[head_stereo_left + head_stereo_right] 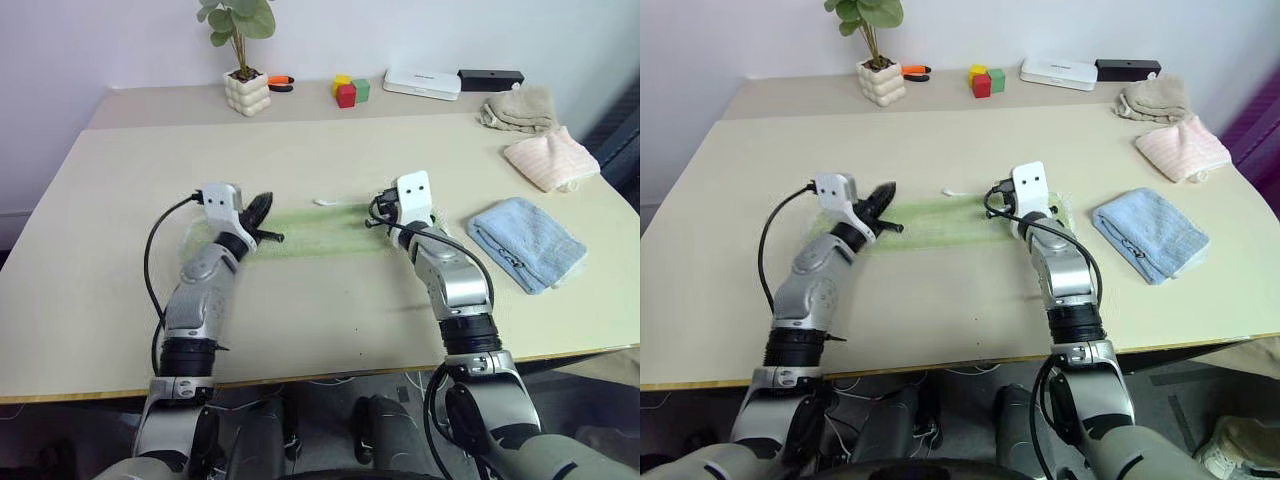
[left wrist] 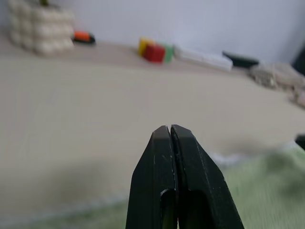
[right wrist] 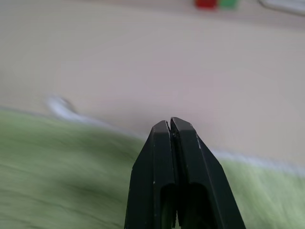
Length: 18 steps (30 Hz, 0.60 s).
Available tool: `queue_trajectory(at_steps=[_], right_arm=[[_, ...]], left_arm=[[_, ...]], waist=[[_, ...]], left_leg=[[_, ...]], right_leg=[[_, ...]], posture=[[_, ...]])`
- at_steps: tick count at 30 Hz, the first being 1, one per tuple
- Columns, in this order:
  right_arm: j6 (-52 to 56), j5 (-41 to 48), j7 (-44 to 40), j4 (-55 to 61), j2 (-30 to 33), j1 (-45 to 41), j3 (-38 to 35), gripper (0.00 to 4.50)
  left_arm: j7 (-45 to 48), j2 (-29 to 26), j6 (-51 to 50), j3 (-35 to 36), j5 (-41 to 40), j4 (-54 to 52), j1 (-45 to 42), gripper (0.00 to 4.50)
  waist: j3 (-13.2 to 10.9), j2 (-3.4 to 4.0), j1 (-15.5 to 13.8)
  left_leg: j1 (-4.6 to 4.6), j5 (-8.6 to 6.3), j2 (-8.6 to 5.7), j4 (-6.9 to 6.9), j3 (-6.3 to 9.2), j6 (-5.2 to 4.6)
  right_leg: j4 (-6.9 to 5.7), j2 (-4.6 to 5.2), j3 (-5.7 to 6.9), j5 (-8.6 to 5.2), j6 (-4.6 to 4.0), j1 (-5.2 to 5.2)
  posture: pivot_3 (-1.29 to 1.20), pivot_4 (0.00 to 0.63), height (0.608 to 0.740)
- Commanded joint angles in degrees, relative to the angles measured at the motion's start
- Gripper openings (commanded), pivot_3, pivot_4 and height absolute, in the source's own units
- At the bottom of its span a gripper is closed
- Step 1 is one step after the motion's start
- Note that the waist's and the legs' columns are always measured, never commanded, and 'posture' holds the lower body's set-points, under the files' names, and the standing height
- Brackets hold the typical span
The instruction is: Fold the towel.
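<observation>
One light green towel with white edging lies as a flat strip mid-table, stretched between your two claws, left gripper clenched empty over its left end, right gripper clenched empty over its right end.

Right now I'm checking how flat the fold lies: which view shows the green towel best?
The right eye view: the towel shows as a whole strip between both arms. The left eye view shows much the same. Each wrist view catches just a blurred green patch behind shut fingers.
</observation>
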State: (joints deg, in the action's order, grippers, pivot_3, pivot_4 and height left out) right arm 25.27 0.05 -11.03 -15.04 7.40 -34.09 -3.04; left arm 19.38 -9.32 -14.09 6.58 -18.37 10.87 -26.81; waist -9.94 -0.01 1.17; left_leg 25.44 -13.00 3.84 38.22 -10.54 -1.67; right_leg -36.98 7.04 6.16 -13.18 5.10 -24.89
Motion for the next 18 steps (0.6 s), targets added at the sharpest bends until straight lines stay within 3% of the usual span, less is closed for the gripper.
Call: queue_trajectory(at_steps=[1, 12, 17, 18], right_arm=[[-3.12, -0.62, 2.18, -1.00, 1.50, 1.22, -1.09, 0.01], [-5.44, -0.04, 2.35, -2.75, 7.48, 2.75, -2.98, 0.01], [-4.44, 2.83, -0.43, 0.84, 8.79, 2.92, -4.24, 0.01], [-3.72, 4.49, -1.05, 2.13, 8.72, 3.05, -5.42, 0.25]], left_arm=[[-0.16, -2.98, 2.86, 2.13, 1.68, 2.95, -0.57, 0.00], [2.18, -14.87, 11.52, 5.99, 5.36, 14.35, -2.00, 0.00], [4.51, -16.76, 11.27, 7.95, 3.29, 14.90, -1.92, 0.00], [5.91, -16.77, 10.85, 8.10, 2.34, 14.29, -1.80, 0.00]], waist=[[0.00, 0.00, 0.04], [0.00, 0.00, -0.07], [0.00, 0.00, -0.03], [0.00, 0.00, -0.04]], left_leg=[[0.00, 0.00, 0.00, 0.00, 0.00, 0.00], [0.01, -0.02, 0.02, -0.04, 0.01, 0.00], [0.02, -0.02, 0.03, -0.07, 0.00, 0.00], [0.02, -0.02, 0.04, -0.07, 0.00, 0.00]], right_leg=[[0.01, 0.00, 0.00, 0.00, 0.00, 0.00], [0.04, 0.01, 0.00, 0.00, -0.01, -0.02], [0.04, 0.01, 0.00, 0.00, -0.01, -0.05], [0.04, 0.01, 0.00, 0.00, -0.01, -0.05]], posture=[[0.00, 0.150, 0.740], [0.00, 0.150, 0.740], [0.00, 0.150, 0.740], [0.00, 0.150, 0.740]])
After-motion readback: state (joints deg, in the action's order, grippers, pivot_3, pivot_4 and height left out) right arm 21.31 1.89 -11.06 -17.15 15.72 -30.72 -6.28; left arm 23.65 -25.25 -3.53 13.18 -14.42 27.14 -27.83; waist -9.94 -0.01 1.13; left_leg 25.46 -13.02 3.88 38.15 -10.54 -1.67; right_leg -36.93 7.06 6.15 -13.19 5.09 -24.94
